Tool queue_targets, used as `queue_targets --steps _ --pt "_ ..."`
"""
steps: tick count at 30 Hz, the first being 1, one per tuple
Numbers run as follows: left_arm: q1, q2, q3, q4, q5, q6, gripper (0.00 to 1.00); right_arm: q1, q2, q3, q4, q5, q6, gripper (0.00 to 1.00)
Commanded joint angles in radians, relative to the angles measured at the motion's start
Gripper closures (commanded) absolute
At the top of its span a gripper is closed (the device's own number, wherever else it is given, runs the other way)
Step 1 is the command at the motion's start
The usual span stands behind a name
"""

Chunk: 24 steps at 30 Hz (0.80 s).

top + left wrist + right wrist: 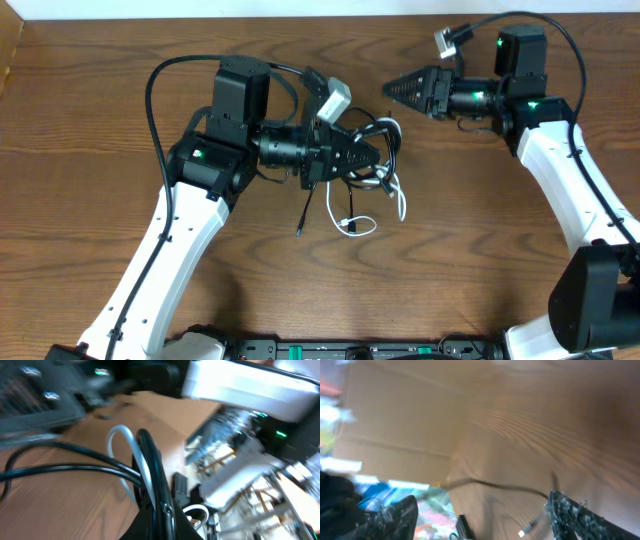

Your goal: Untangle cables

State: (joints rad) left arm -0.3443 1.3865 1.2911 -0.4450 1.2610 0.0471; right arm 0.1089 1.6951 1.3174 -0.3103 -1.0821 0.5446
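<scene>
Brown wood-grain table (100, 150), cardboard (395, 420) wall behind, room beyond blurred. Black + white cables (385, 180) tangled mid-table, draped round L gripper (376, 155) tips; clamped or not, can't tell. R gripper (392, 90) nearby, apart from tangle, fingers (395, 515) spread wide.

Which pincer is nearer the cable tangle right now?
Left. The left pincer sits in the tangle of black and white cables; the right pincer is apart from it, up-right in the overhead view.
</scene>
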Motion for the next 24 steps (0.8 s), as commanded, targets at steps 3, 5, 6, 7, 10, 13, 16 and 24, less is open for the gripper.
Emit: queue_targets --steps 3,5,6,7,10,13,16,24 --pt "0.002 -0.002 0.022 -0.041 -0.404 -0.280 0.92 0.021 -0.003 0.004 -0.123 0.139 -0.095 0.26" --pt "0.002 -0.002 0.022 -0.073 -0.578 -0.423 0.93 0.060 -0.031 0.004 -0.165 0.130 -0.145 0.27" --pt "0.003 -0.002 0.022 -0.078 -0.606 -0.453 0.92 0.076 -0.040 0.004 -0.183 0.138 -0.166 0.27" --pt "0.002 -0.002 0.022 -0.085 -0.635 -0.485 0.93 0.089 -0.050 0.004 -0.200 0.151 -0.177 0.27" --pt "0.003 -0.002 0.022 -0.101 -0.719 -0.608 0.93 0.132 -0.082 0.004 -0.275 0.272 -0.183 0.27" --pt "0.002 -0.002 0.022 -0.103 -0.743 -0.774 0.93 0.154 -0.104 0.004 -0.325 0.359 -0.183 0.27" --pt "0.002 -0.002 0.022 -0.106 -0.743 -0.998 0.93 0.161 -0.125 0.004 -0.367 0.448 -0.183 0.27" --pt "0.002 -0.002 0.022 -0.108 -0.742 -1.609 0.92 0.121 -0.185 0.004 -0.308 0.323 -0.216 0.22"
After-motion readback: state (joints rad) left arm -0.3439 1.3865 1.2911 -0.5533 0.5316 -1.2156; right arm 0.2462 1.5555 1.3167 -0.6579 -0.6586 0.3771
